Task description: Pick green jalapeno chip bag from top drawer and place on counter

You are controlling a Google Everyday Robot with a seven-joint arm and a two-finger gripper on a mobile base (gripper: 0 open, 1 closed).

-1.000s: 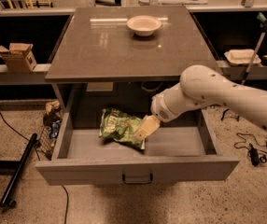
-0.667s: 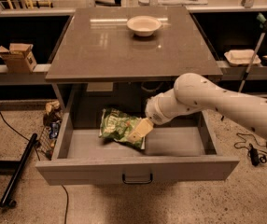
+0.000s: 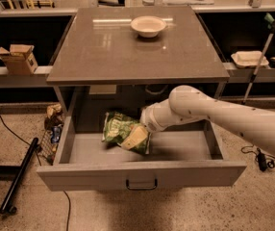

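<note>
The green jalapeno chip bag (image 3: 117,129) lies crinkled in the left middle of the open top drawer (image 3: 142,175), which is pulled out toward me with its dark handle at the front centre. My gripper (image 3: 135,136) reaches in from the right at the end of the white arm (image 3: 209,112) and rests on the bag's right end, covering part of it. The counter (image 3: 128,52) is the glossy grey-brown slab above the drawer.
A white bowl (image 3: 148,26) stands on the counter's far side. A cardboard box (image 3: 16,58) sits on the left side shelf, and a tray (image 3: 249,58) with a leaning pole (image 3: 262,47) on the right shelf. A black bar (image 3: 19,174) and cables lie on the floor at left.
The arm has swung left and a little down inside the drawer. The gripper has gone from the bag's right edge to lying over its right end. The bag has not visibly moved.
</note>
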